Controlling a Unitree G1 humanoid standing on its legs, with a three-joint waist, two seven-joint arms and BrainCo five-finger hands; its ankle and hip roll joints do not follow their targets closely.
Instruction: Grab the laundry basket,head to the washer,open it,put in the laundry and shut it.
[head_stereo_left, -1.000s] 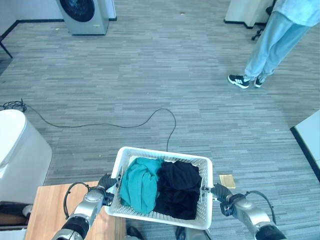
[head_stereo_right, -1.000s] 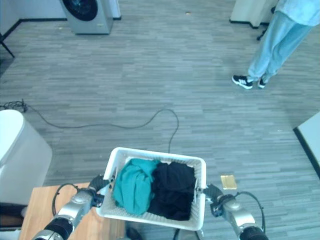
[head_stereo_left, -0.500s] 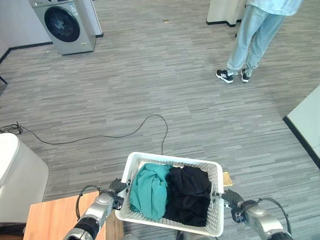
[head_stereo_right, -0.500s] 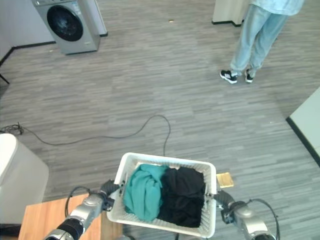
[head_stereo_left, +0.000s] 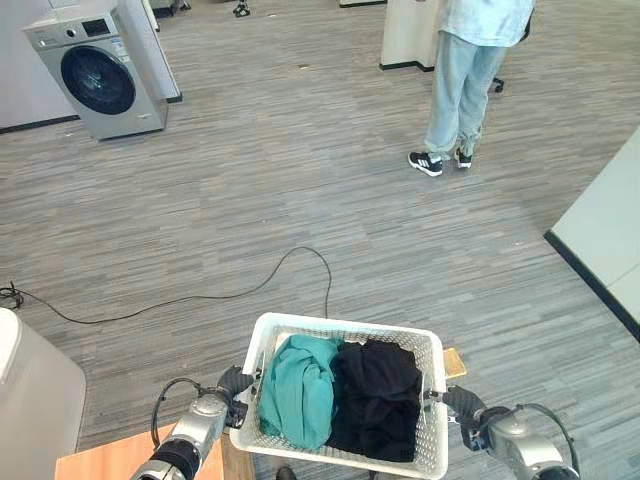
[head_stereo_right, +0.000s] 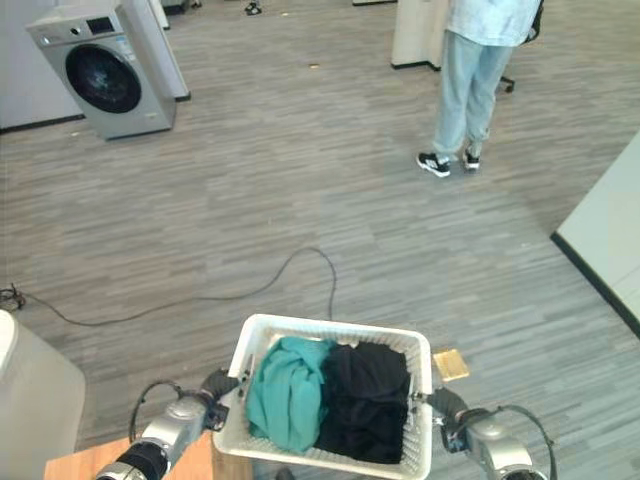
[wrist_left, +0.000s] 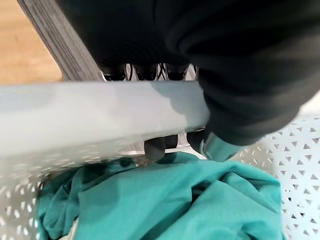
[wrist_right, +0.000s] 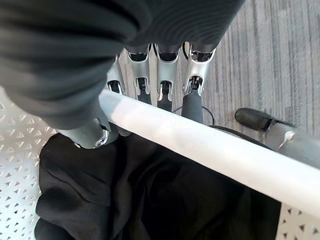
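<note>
Laundry basket (head_stereo_left: 428, 400), white perforated plastic, hangs between both robot hands at 6 o'clock in the head views, above the grey plank floor (head_stereo_left: 300, 180). Left robot hand (head_stereo_left: 235, 383) is on its left rim; right robot hand (head_stereo_left: 462, 405) is on its right rim.

Grip state: in the left wrist view I see fingers (wrist_left: 155, 147) curled round the white rim bar, teal cloth just below. In the right wrist view fingers (wrist_right: 192, 102) wrap over the rim rod with the thumb under it. I log both as clenched on the basket.

Load: teal garment (head_stereo_left: 298, 388) in the left half, black garment (head_stereo_left: 375, 398) in the right half, touching along the middle.

Key relation: washing machine (head_stereo_left: 95, 70) stands at about 10 o'clock, well apart from the basket, its round door facing into the room and looking closed. The basket's long axis runs left to right between the hands. The left arm is on the washer's side. My judgement: carry stage, with a leftward turn and a walk needed next.

Between: a black floor cable (head_stereo_left: 240, 290) curves across the route; possible trip risk.

Also noted: a person (head_stereo_left: 460, 80) at 1 o'clock, cut off at the top edge. A wooden worktop (head_stereo_left: 110, 465) corner at 7 o'clock. A small tan object (head_stereo_left: 455, 362) on the floor beside the basket; I cannot identify it.
</note>
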